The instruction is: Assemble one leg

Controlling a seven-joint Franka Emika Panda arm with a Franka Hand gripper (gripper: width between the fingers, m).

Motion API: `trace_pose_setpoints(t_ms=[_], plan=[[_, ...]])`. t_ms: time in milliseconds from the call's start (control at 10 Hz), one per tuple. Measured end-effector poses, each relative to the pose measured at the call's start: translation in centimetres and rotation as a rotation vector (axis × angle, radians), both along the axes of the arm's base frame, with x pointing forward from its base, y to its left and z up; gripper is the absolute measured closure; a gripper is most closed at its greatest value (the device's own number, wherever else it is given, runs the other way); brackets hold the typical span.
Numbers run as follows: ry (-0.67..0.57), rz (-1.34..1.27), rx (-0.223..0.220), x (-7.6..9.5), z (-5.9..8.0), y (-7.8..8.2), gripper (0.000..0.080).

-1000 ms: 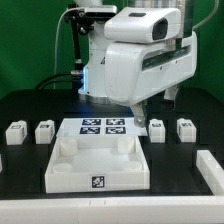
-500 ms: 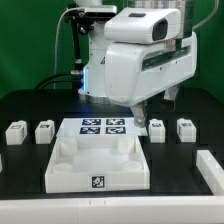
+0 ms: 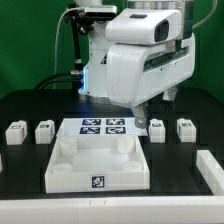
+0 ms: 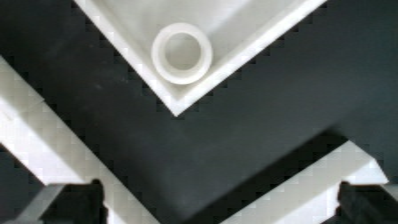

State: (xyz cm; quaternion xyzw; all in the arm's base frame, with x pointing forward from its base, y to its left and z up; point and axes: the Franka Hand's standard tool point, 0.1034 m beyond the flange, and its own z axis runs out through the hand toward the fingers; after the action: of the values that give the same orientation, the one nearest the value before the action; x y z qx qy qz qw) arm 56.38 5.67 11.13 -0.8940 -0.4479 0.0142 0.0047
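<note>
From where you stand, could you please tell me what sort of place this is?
Probably a robotics lab bench: a white robot arm over a black table, a marker board, and tagged white furniture parts such as a leg.

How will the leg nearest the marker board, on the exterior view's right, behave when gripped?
The leg looks a solid, squat plastic block: probably stiff and light. Resting flat on the table, it should slide rather than roll or tip if nudged. Its smooth faces may slip a little.
</note>
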Motion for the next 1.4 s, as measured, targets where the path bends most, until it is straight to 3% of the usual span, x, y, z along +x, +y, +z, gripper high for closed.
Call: trace_pose_setpoints(t_ms=[100, 300, 500, 700, 800, 1000, 1400], plan=[[0.003, 0.042, -0.002, -1.1, -0.2, 0.0, 0.015], [0.004, 0.272, 0.002, -4.6, -1.2, -1.9, 0.015], [0.013, 0.494, 0.017, -7.5, -3.2, -4.5, 0.015], [0.037, 0.765, 0.05, -10.2, -6.2, -7.0, 0.015], [0.046, 0.787, 0.061, -10.9, -7.2, -7.8, 0.015], [0.057, 0.75, 0.067, -12.7, -7.9, -8.3, 0.015], [0.092, 0.703, 0.088, -13.6, -9.9, -8.4, 0.015]])
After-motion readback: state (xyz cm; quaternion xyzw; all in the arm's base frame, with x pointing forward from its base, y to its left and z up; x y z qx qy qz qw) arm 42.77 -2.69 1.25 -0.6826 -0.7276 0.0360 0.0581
